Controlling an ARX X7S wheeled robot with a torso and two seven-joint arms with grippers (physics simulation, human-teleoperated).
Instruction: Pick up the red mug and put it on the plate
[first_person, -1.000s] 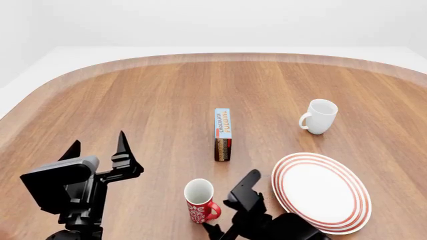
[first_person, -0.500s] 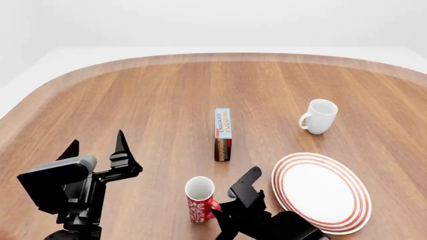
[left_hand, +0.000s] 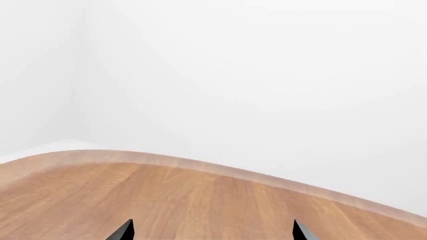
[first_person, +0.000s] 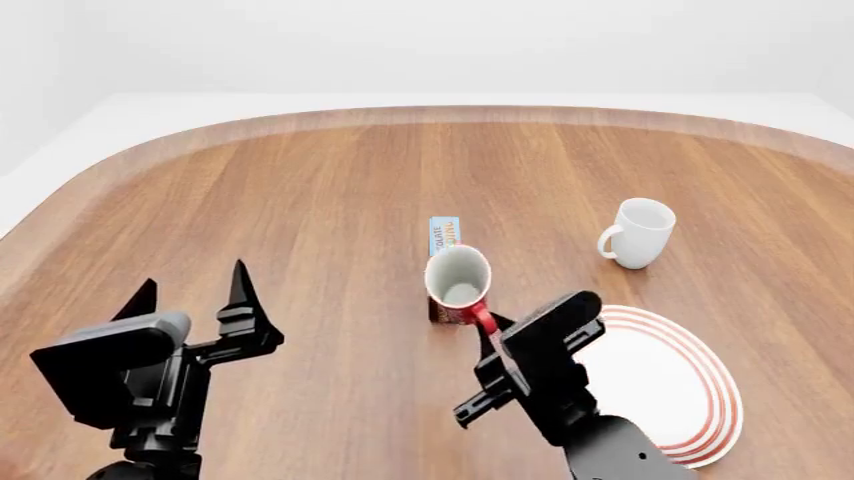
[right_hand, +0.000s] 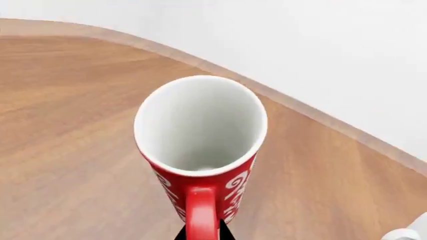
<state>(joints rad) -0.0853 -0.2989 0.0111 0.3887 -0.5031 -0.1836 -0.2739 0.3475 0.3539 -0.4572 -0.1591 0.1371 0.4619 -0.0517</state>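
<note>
The right gripper (first_person: 491, 330) pinches the red mug (first_person: 459, 283) by its handle, the two black tips squeezing the red loop from either side in the right wrist view; that seems the sensible hold, since the handle is the one narrow part the jaws can close round, and it leaves the body free to be set down. The mug is in the air above the table (first_person: 307, 220), tipped so its mouth faces up towards the head camera; it hangs in front of the chocolate pudding box (first_person: 443, 236) and just to the left of the plate (first_person: 674, 395), not yet over it. I judge the lift done and the carry across to the plate as what remains.

The left gripper (first_person: 187, 285) hovers over bare wood well apart from everything, its fingers spread wide; it looks parked out of the way, with no part in this.

The mug is small and glossy red with white swirling markings on its side, a clean white interior (right_hand: 200, 122) and a plain red handle (right_hand: 200, 212); the white mug (first_person: 638, 232) stands upright farther back, beyond the plate.
</note>
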